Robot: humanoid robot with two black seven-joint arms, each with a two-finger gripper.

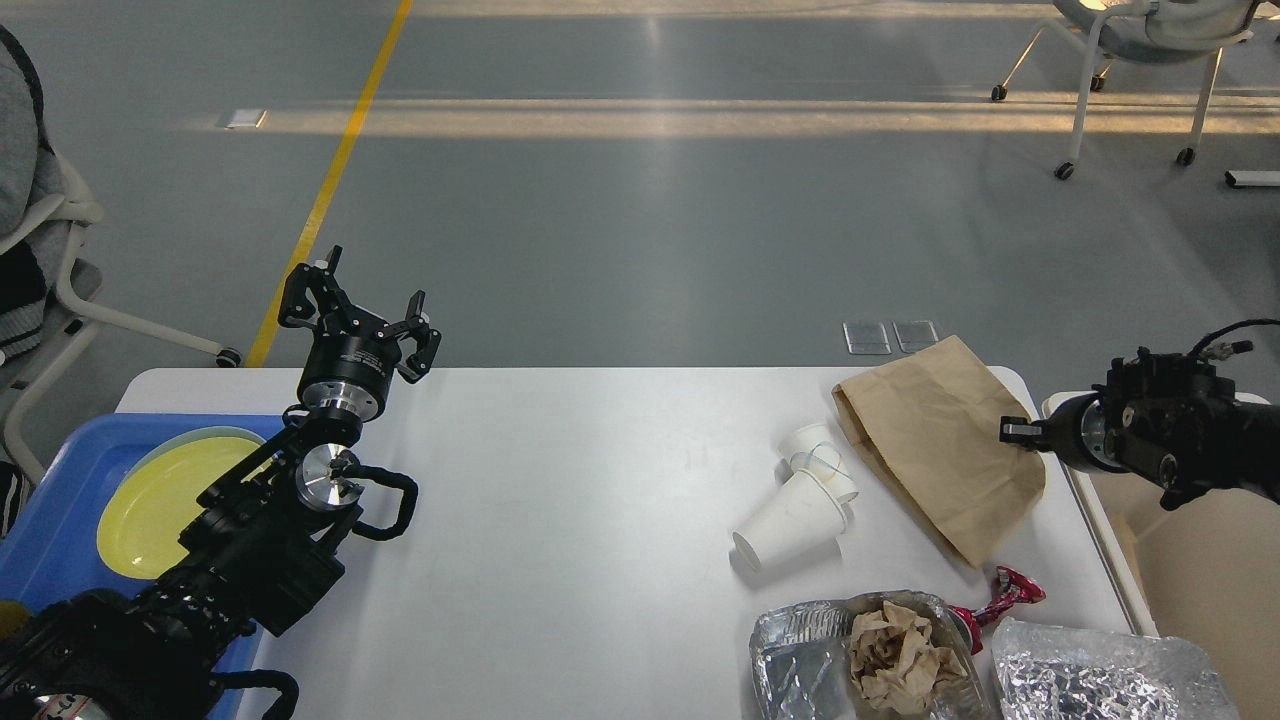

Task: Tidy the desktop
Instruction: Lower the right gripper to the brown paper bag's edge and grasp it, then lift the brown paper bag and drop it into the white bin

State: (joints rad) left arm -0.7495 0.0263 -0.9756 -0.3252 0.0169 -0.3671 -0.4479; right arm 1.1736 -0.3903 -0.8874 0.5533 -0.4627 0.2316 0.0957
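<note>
The white desktop [560,520] carries litter on its right side. A brown paper bag [930,440] is held up over the far right corner, its top reaching past the far edge. Two or three white paper cups [800,510] lie tipped beside it. A foil tray [800,650] holds crumpled brown paper [900,655]. A red wrapper [1005,590] and a second foil piece [1100,680] lie near it. My left gripper [362,305] is open and empty, raised over the far left edge. My right gripper [1018,430] holds the bag's right edge; its fingers cannot be told apart.
A blue tray [45,560] with a yellow plate [160,500] sits at the desktop's left end, partly under my left arm. A cream bin [1190,570] stands off the right edge, below my right arm. Chairs stand on the floor at far left and far right.
</note>
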